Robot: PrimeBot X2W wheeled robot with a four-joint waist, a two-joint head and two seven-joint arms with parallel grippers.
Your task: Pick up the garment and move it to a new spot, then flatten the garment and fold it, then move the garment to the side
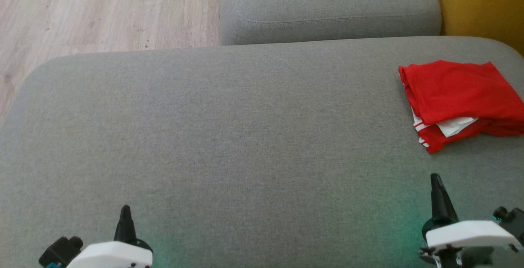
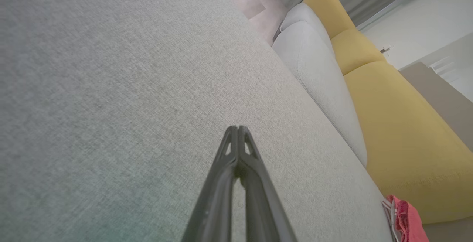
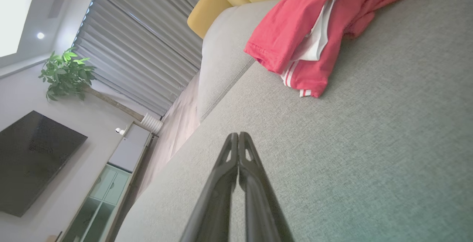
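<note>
Grey sofa seat (image 1: 229, 137), yellow cushion (image 1: 483, 6) (possibly an armrest), wooden floor (image 1: 82, 10)

Bright red garment (image 1: 458, 92) at right edge, white stripes at hem, white patch in the fold. Sofa seat (image 1: 229, 137) plain mid-grey weave. Back cushion (image 1: 327, 6) at top centre, same grey. Mustard yellow cushion (image 1: 483, 2) upper right. Floor (image 1: 82, 10) upper left, pale wood grain. Left gripper (image 1: 125, 210) and right gripper (image 1: 435, 179): black fingers, white housings, faint green glow on the grey beside each.
</note>
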